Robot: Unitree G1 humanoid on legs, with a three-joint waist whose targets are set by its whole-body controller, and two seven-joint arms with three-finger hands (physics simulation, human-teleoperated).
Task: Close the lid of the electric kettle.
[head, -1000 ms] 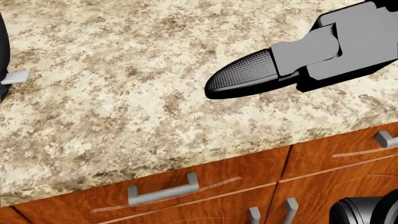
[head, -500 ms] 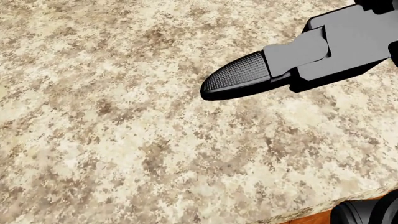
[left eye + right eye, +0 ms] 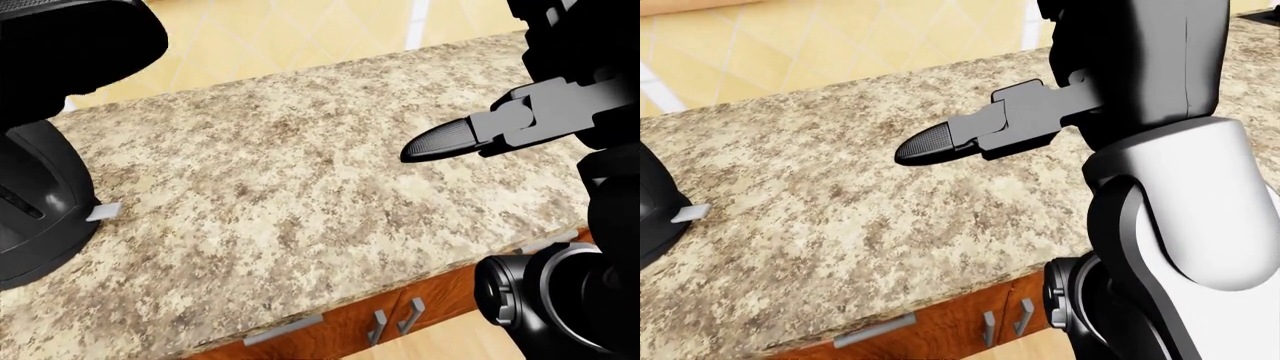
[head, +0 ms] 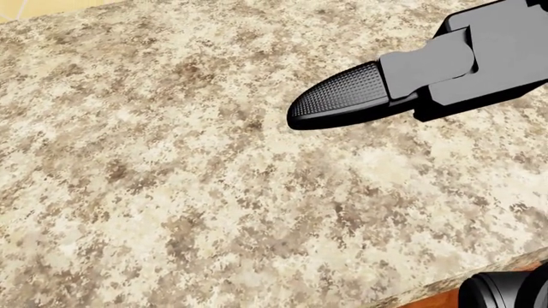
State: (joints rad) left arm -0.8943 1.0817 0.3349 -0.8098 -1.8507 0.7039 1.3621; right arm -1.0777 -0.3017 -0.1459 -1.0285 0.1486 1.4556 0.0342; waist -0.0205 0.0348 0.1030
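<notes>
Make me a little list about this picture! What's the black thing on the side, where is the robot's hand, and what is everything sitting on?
counter: speckled stone top, wooden cupboards with grey handles below
kettle: black body at the left edge of the left-eye view, a small grey tab sticking out of its base
kettle lid: cannot tell if open or shut from these views
right hand: one ridged fingertip points left over the bare counter, apart from the kettle
left hand: not in view

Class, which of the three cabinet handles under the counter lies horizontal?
The leftmost handle in the left-eye view; the other two handles stand upright, side by side.
</notes>
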